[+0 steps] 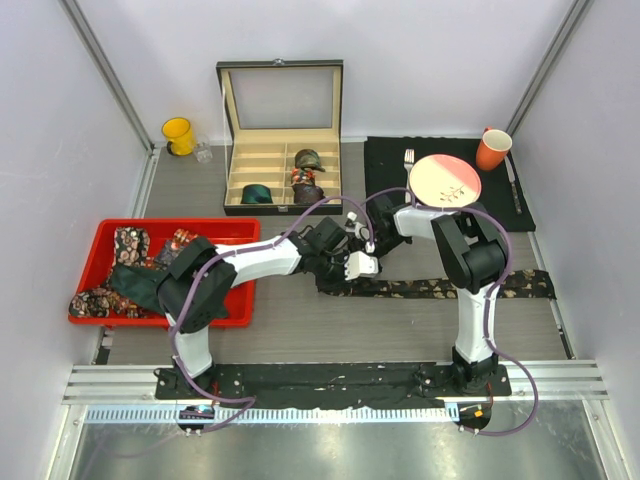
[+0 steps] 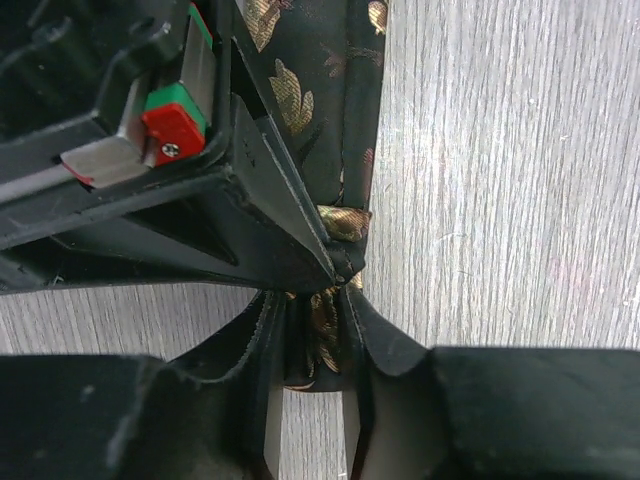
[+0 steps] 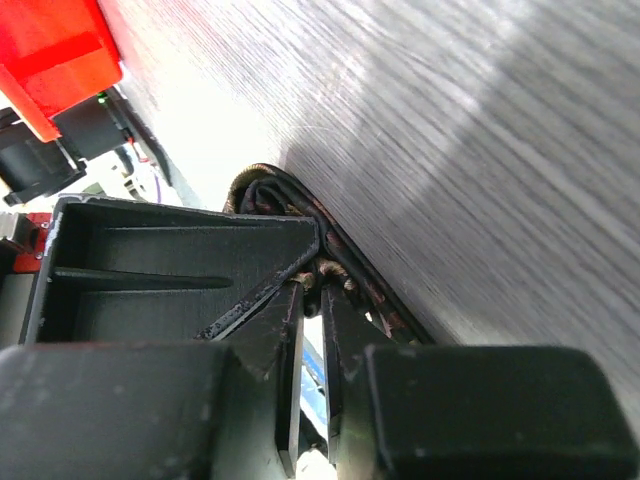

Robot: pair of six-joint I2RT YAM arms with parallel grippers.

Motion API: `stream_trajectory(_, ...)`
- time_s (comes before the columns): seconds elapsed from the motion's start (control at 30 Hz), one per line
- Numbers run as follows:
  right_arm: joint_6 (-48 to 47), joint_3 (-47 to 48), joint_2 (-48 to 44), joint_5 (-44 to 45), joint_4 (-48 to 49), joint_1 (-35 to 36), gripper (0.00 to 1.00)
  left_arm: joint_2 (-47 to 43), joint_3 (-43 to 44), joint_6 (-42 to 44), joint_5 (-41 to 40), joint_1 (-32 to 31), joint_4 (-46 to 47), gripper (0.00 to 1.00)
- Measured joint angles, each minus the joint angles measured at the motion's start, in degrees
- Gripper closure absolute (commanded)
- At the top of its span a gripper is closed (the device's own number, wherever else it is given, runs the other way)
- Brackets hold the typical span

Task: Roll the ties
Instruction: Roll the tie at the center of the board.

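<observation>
At far left a red tray [image 1: 215,232] holds a heap of loose ties [image 1: 130,245], floral and plain dark green. Behind and to its right stands an open divided box [image 1: 228,190]. A dark green coil [image 1: 257,194] sits in one front compartment, and three coils [image 1: 307,158] sit in the compartments to the right of it.

Mid-table, the two arms meet at the left end of a long tie [image 1: 440,288], dark with a floral print, which lies flat across the grey table [image 1: 300,330] and runs off to the right. The left pincer [image 2: 315,305] has its jaws drawn nearly together on this end, with the folded cloth pinched between them. The right pincer [image 3: 314,290] comes in from the other side, fingertip against the same bunched end. Its jaws stand a thin slit apart with the curled cloth at their tips, and it is unclear whether they grip it.

At far right, behind the tie, a black mat [image 1: 390,160] carries a pink plate [image 1: 445,182].
</observation>
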Motion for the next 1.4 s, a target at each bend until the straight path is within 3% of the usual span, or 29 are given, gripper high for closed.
stream_trajectory(0.53, -0.6, -0.1, -1.7, 2.0, -1.7, -1.5, 0.71, 0.2, 0.8, 0.3, -0.8, -0.1, -1.1, 0.81)
stream_trajectory(1.17, -1.1, -1.0, -2.5, 3.9, -2.0, -1.3, 0.71, 1.0, 2.1, 1.0, -1.0, -0.2, -3.0, 0.81)
stream_trajectory(1.3, -1.7, -0.3, -2.6, 4.7, -3.3, -1.7, 0.57, 1.0, 2.3, 0.9, -1.1, -0.2, -3.2, 0.81)
stream_trajectory(1.4, -1.8, -0.7, -3.6, 5.0, -4.3, -2.2, 0.58, 1.0, 2.3, 0.8, -1.3, -0.3, -3.2, 0.81)
